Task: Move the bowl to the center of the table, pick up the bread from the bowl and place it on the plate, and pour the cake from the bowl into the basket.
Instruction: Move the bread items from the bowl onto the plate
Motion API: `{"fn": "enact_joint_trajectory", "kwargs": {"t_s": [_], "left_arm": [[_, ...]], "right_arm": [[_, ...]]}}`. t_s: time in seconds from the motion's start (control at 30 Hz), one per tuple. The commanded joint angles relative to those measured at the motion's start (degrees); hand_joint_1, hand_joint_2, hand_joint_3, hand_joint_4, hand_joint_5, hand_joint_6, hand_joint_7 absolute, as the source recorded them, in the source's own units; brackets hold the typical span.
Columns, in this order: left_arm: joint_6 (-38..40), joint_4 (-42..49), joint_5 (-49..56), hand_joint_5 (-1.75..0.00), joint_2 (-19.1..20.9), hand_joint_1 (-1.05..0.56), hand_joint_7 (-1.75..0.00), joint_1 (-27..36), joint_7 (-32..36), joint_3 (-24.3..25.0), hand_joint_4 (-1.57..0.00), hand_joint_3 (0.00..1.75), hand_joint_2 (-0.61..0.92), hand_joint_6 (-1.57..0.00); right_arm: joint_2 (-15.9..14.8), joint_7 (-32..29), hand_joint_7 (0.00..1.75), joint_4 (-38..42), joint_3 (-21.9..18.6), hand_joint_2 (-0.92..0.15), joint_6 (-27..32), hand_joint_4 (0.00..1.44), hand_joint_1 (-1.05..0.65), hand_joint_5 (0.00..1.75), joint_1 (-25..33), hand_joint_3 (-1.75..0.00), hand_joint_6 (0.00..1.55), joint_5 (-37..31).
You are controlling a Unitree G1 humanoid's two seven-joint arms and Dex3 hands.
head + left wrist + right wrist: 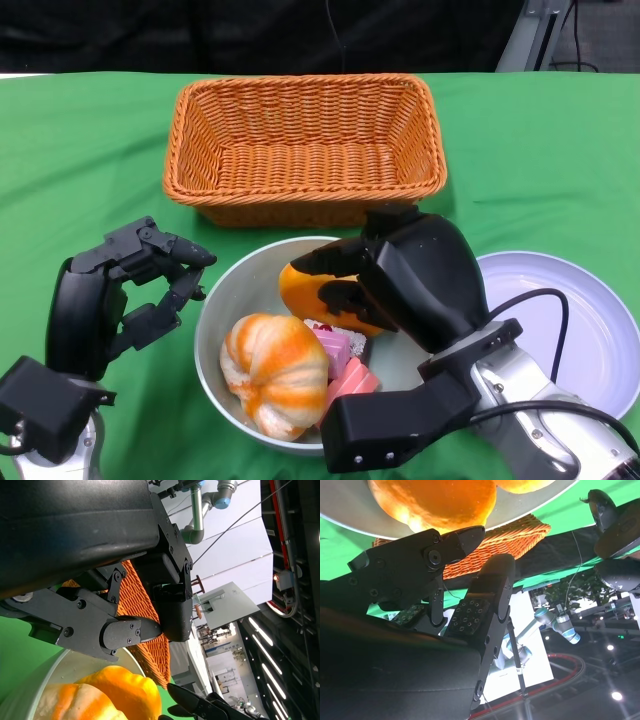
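From the head view we see the smooth round bowl (225, 300) at 6 o'clock on the green surface (80, 150), with the woven basket (305, 145) at 12 and the flat plate (590, 330) at 4. Our right robot hand (375, 280) hovers over a glossy orange bread (305, 290); a lobed bread (275, 370) and pink cake (345, 365) sit inside.

In the right wrist view, the bread (435, 500) bulges beyond the black fingers (465, 537).

The left wrist view shows our left robot hand (150, 610) nearly shut, holding nothing, by the bowl's rim (65, 667).

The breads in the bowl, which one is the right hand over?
The smooth orange bread at the bowl's far side, under the right hand. The striped, pumpkin-shaped bread nearer the robot lies untouched.
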Motion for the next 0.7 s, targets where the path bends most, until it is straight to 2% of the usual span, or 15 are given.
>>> {"fn": "enact_joint_trajectory", "kwargs": {"t_s": [0.03,0.1,0.27,0.37,0.7], "left_arm": [[-0.8,0.4,0.0,-1.44,1.2,-0.15,-0.98,0.5,-0.1,0.0,-0.83,0.59,0.78,-0.90],[-1.1,0.5,0.5,-1.45,1.2,-0.15,-0.98,0.5,0.4,0.0,-0.83,0.59,0.78,-0.90],[-1.1,0.6,0.7,-1.45,1.2,-0.16,-1.01,0.3,0.7,0.1,-0.85,0.60,0.78,-0.90],[-1.1,0.8,0.6,-1.46,1.3,-0.17,-1.02,0.3,0.4,0.2,-0.84,0.59,0.79,-0.88],[-0.9,0.4,-0.3,-1.52,0.8,-0.16,-1.06,0.4,-0.1,0.2,-0.84,0.53,0.81,-0.87]], "right_arm": [[-0.3,0.9,0.01,-1.4,-0.5,-0.81,1.6,0.83,-0.27,0.90,0.8,-0.01,1.16,-0.5],[-0.2,2.0,0.00,-1.9,-0.3,-0.83,2.6,0.82,-0.29,0.79,1.0,-0.01,1.11,-0.7],[-0.2,5.8,0.00,-3.7,0.6,-0.86,6.4,0.78,-0.35,0.36,1.4,0.00,0.85,-3.2],[-0.1,9.2,0.00,-5.3,1.3,-0.86,9.8,0.73,-0.39,0.22,1.5,0.00,0.76,-5.2],[1.2,13.1,0.00,-5.7,3.8,-0.86,17.0,0.65,-0.45,0.09,1.2,-0.01,0.64,-9.9]]}}
